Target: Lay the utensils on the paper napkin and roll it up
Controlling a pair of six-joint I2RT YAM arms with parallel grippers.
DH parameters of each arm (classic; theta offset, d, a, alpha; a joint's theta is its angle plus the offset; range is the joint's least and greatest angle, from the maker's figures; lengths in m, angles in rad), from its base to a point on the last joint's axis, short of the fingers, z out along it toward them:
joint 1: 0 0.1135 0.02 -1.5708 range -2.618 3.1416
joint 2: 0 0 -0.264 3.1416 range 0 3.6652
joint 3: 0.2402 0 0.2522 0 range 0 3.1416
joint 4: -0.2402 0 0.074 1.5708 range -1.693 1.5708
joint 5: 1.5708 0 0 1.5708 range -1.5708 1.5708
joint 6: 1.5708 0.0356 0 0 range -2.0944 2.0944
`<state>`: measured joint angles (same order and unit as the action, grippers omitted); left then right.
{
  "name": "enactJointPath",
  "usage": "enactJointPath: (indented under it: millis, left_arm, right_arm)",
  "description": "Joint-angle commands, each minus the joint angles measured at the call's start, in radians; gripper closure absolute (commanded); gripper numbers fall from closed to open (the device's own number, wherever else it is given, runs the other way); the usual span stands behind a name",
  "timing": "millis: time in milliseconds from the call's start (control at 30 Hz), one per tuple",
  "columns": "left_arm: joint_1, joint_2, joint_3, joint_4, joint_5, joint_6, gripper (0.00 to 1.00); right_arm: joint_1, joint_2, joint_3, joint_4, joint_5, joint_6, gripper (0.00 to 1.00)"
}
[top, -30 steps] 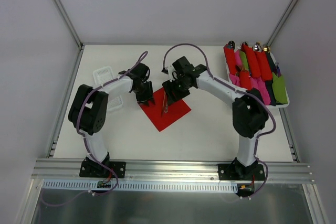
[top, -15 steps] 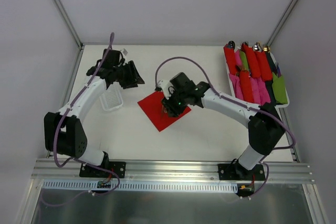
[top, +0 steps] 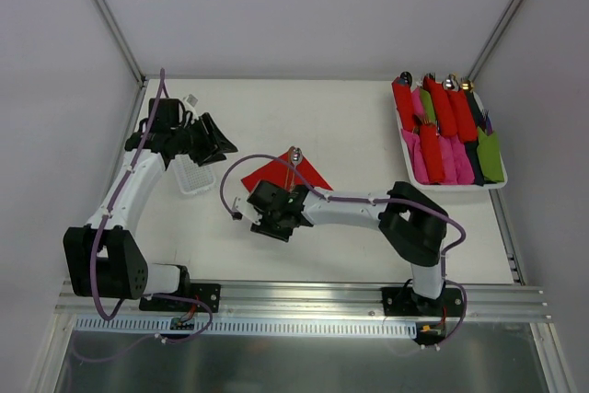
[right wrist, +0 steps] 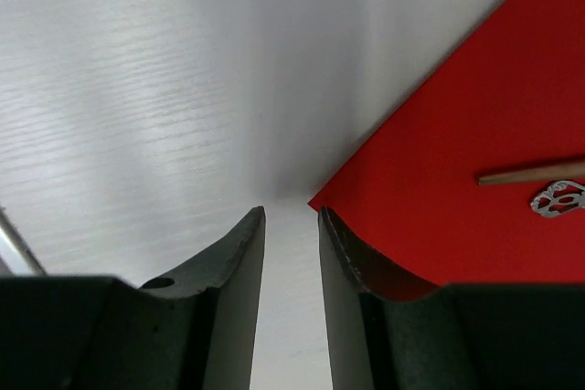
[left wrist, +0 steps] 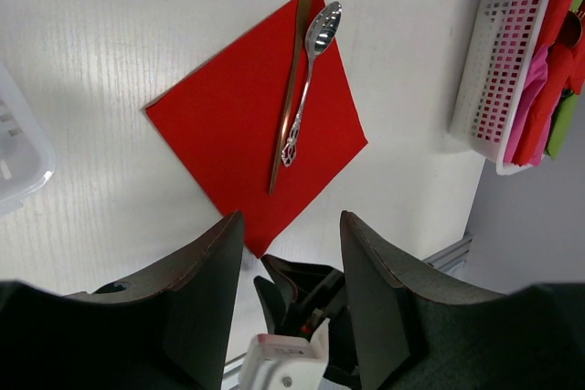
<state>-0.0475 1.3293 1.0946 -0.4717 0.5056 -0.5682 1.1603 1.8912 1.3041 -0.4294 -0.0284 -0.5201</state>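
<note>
The red paper napkin (top: 276, 172) lies flat on the table as a diamond. Two utensils lie side by side across it: a spoon (left wrist: 309, 79) and a slim knife (left wrist: 291, 89), their heads at the far corner. My right gripper (top: 274, 221) is low at the napkin's near corner. In the right wrist view the napkin's (right wrist: 475, 134) corner sits just off the right fingertip, and the right gripper (right wrist: 291, 216) stands narrowly open with bare table between its fingers. My left gripper (top: 213, 140) hangs raised to the left, open and holding nothing (left wrist: 291, 226).
A white basket (top: 500, 183) of red, pink and green rolled bundles stands at the back right. A clear plastic container (top: 193, 177) sits under the left arm. The table's side walls run close on both sides.
The left arm has swung up and away to the left, its jaws widening. The right gripper has moved from over the napkin's middle to its near corner, its jaws narrowing.
</note>
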Motion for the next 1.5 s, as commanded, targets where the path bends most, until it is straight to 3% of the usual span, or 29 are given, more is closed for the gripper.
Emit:
enactJointPath:
  millis: [0, 267, 400, 533, 733, 933, 1200, 1467]
  left_arm:
    - [0.015, -0.035, -0.009, -0.013, 0.045, -0.010, 0.53]
    - [0.026, -0.028, -0.009, -0.016, 0.050, -0.004, 0.53]
    - [0.031, -0.025, -0.007, -0.018, 0.050, -0.001, 0.53]
    - [0.038, -0.024, -0.007, -0.018, 0.053, 0.005, 0.53]
    - [0.038, -0.022, -0.010, -0.021, 0.054, 0.017, 0.52]
    - [0.038, -0.039, -0.027, -0.019, 0.062, 0.034, 0.47]
    - [0.038, -0.084, -0.056, -0.004, 0.076, 0.070, 0.26]
    - [0.038, -0.162, -0.168, 0.105, 0.137, 0.059, 0.26]
  right_arm:
    - [0.006, 0.023, 0.060, 0.014, 0.091, -0.020, 0.67]
    - [0.004, 0.051, 0.047, 0.027, 0.108, -0.047, 0.64]
    - [0.004, 0.068, 0.041, 0.031, 0.101, -0.055, 0.68]
    - [0.002, 0.062, 0.031, 0.031, 0.088, -0.055, 0.88]
    - [-0.005, -0.013, 0.009, 0.003, 0.013, -0.012, 1.00]
    - [-0.017, -0.052, 0.038, -0.037, -0.114, 0.019, 1.00]
    - [-0.166, 0.019, 0.167, -0.136, -0.283, -0.055, 1.00]
    - [-0.251, 0.080, 0.250, -0.216, -0.406, -0.161, 1.00]
